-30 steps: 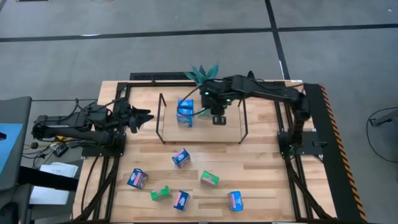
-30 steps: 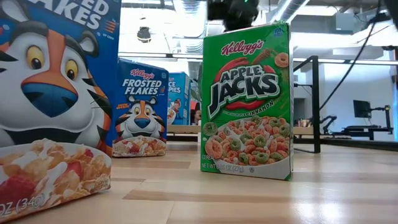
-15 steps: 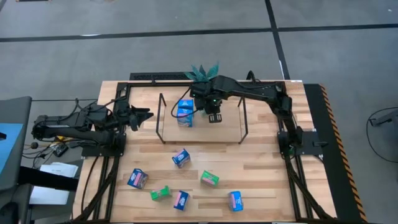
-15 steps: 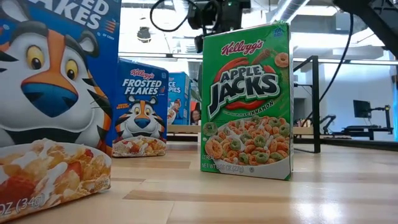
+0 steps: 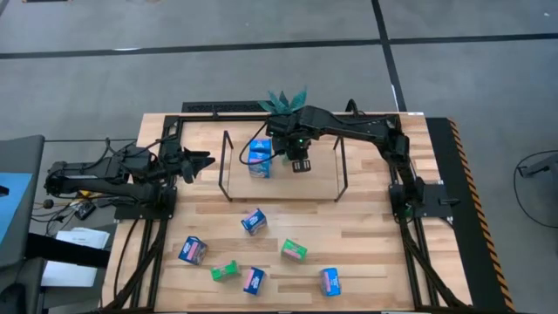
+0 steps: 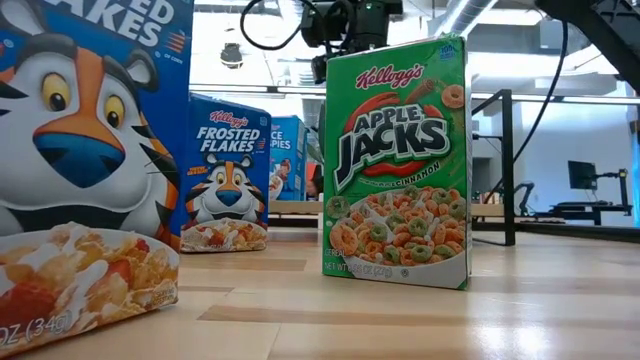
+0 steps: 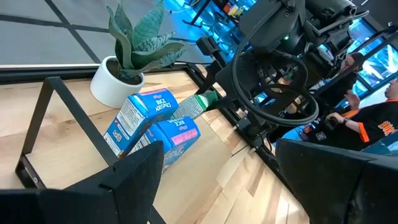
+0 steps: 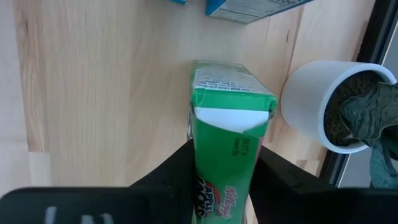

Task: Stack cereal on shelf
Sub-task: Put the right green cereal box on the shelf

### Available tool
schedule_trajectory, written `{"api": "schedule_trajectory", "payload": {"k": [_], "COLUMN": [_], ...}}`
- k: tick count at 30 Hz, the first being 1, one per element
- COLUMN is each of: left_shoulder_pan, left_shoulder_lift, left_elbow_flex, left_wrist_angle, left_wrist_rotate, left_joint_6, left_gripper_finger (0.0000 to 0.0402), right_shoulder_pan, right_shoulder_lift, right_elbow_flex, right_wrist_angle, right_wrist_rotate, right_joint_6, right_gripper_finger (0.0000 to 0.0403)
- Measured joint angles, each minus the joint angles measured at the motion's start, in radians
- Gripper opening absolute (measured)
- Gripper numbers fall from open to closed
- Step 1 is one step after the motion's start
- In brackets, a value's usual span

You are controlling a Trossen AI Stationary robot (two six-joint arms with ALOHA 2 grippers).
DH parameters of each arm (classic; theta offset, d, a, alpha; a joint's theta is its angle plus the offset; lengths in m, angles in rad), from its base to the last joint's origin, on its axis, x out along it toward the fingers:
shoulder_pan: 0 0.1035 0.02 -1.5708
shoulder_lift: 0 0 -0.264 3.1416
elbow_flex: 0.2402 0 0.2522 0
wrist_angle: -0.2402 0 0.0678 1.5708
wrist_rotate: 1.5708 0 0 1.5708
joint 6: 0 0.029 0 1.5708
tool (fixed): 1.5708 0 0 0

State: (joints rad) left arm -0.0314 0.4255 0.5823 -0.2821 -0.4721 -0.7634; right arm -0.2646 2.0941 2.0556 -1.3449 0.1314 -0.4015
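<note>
Slatted wood table [image 5: 366, 244], grey floor with dark seams around it.

Nearest me, six boxes loose on the front half: blue ones [image 5: 192, 251], [image 5: 254, 280], [image 5: 330, 281] and [image 5: 254, 221], green ones [image 5: 225, 272] and [image 5: 294, 251]. From table height a green Apple Jacks box [image 6: 398, 160] stands upright; Frosted Flakes boxes [image 6: 228, 172] stand off to one side of it.

Mid-table, the shelf [image 5: 323, 179]: light board in a black wire frame. Two blue boxes [image 5: 259, 157] sit on its left part; in the left wrist view they stand side by side.

Right gripper [image 5: 301, 164] is over the shelf, just beside the blue pair. I see its fingers [image 8: 171, 171] pressed on both sides of a green box [image 8: 227, 137], box end pointing at the board. A white plant pot [image 8: 326, 102] stands close by, just outside the frame.

Left gripper [image 5: 202, 163] waits at the table's left edge, off the shelf's left end, fingers parted and holding nothing.

Beyond the table: bright room, monitors, a person in orange [image 7: 379, 124].
</note>
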Motion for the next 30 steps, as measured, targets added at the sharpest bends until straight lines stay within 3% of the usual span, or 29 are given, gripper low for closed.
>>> {"api": "schedule_trajectory", "payload": {"k": [13, 22, 30], "left_shoulder_pan": [0.000, 0.000, 0.000], "left_shoulder_lift": [0.000, 0.000, 0.000], "left_elbow_flex": [0.000, 0.000, 0.000], "left_wrist_angle": [0.000, 0.000, 0.000], "left_wrist_rotate": [0.000, -0.005, -0.005], "left_joint_6": [0.000, 0.000, 0.000], "left_gripper_finger": [0.0300, 0.0300, 0.0300], "right_shoulder_pan": [0.000, 0.000, 0.000], "right_shoulder_lift": [0.000, -0.001, -0.002], "right_elbow_flex": [-0.001, 0.001, 0.083], "right_wrist_angle": [0.046, 0.050, 0.046], "right_wrist_rotate": [-0.002, -0.002, -0.002], "right_joint_6": [0.001, 0.001, 0.002], "right_gripper_finger": [0.0225, 0.0235, 0.0256]}}
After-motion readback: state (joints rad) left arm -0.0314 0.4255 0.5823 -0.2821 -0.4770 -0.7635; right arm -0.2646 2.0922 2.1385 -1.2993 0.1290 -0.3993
